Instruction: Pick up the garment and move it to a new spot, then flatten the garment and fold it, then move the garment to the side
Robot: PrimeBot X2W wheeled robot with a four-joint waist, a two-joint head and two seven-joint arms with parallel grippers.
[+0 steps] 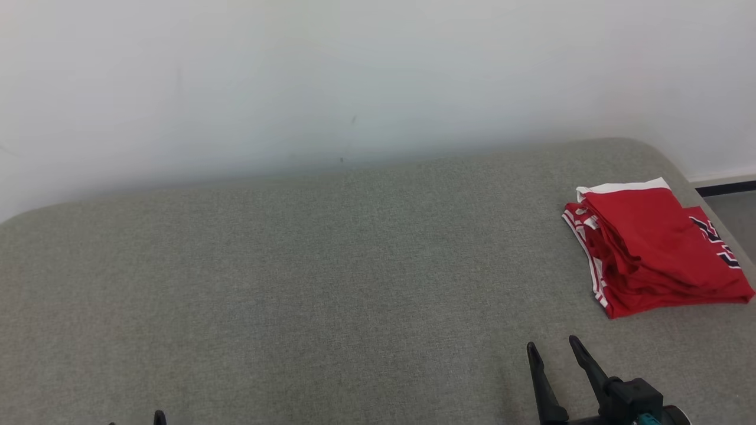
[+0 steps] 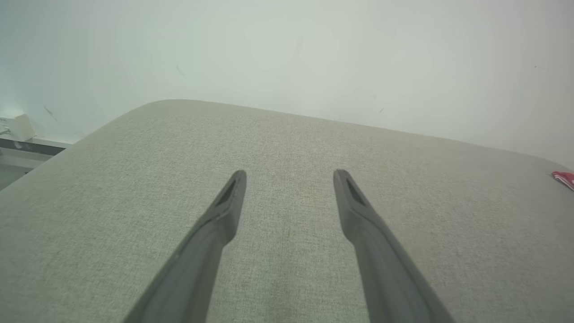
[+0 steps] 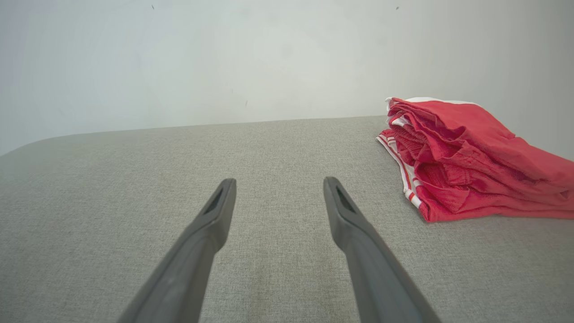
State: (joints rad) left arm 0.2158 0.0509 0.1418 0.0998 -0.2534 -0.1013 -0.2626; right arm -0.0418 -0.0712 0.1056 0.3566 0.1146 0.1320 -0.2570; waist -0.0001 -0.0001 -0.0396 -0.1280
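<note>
The garment lay by the far right corner of the surface, beyond my right hand at the near edge.

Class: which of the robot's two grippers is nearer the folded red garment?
The right gripper, open just short of the red garment; the left gripper sits far across the grey cushion.
</note>
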